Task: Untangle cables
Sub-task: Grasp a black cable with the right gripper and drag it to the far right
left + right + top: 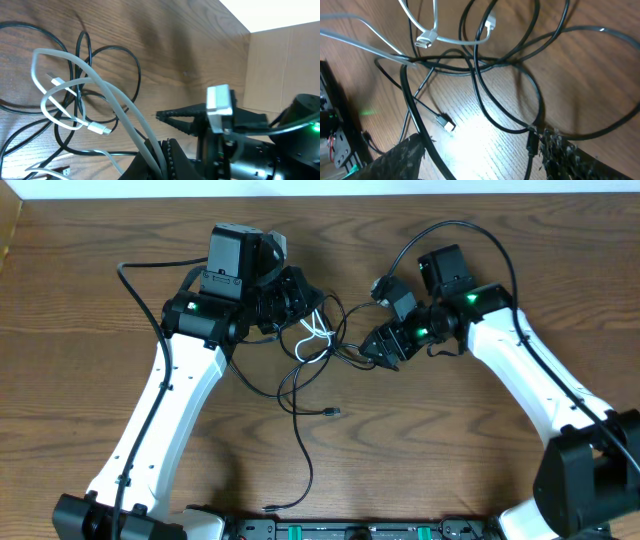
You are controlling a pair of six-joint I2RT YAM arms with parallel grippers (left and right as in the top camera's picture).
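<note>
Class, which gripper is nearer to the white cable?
Left. The white cable runs between the fingers of the left gripper; the right gripper sits open further off, over the black cables.

Wooden table [480,480] carrying a knot of cables.
Surface: dark brown wood, grain running left to right; white cable [318,332] hangs in small loops from the left gripper at the middle of the far half, its two white plugs [425,39] close together above the wood; black cables [300,375] cross those loops in wider rings and are tangled with them; one black strand runs out of the knot toward the near edge and ends in an end plug [268,508]; a shorter strand ends in a mid plug [335,412], between the knot and that edge.
</note>
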